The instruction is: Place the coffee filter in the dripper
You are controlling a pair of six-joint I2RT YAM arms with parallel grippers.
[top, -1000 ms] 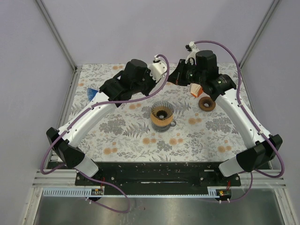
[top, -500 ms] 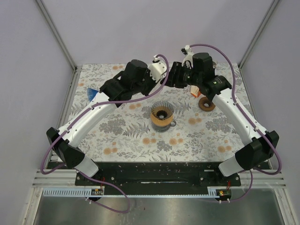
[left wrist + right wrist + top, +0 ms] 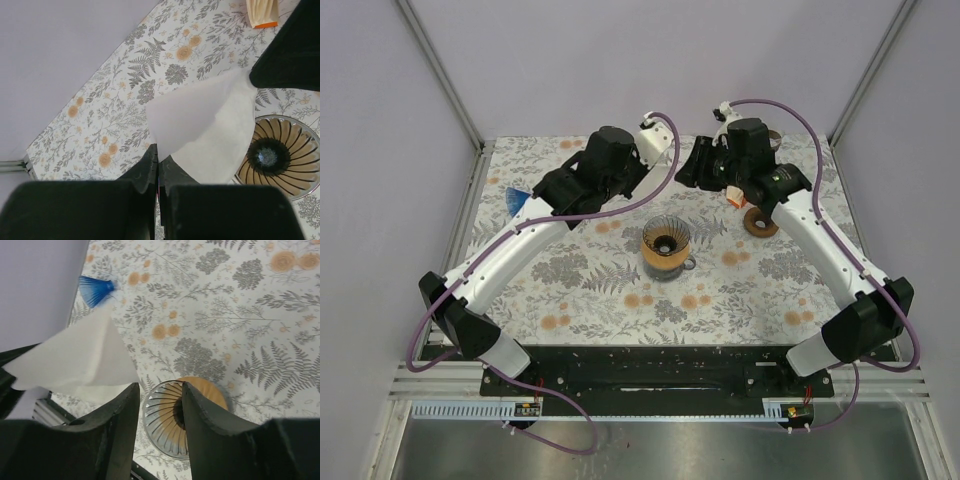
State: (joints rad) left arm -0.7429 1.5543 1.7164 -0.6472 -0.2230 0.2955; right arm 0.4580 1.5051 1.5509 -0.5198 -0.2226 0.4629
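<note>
Left arm (image 3: 510,250) reaches up and inward, wrist near centre-back. Left gripper (image 3: 157,151): jaws pinched tight on a corner of the coffee filter (image 3: 210,125). Right arm (image 3: 825,245) is elbowed in from the right. Right gripper (image 3: 159,390) points toward the left one, jaws spread, gripping nothing. Both grippers are airborne, tips close together.

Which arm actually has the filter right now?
The left gripper: its jaws are shut on a corner of the white filter. The right gripper has open jaws, the filter beside them.
</note>
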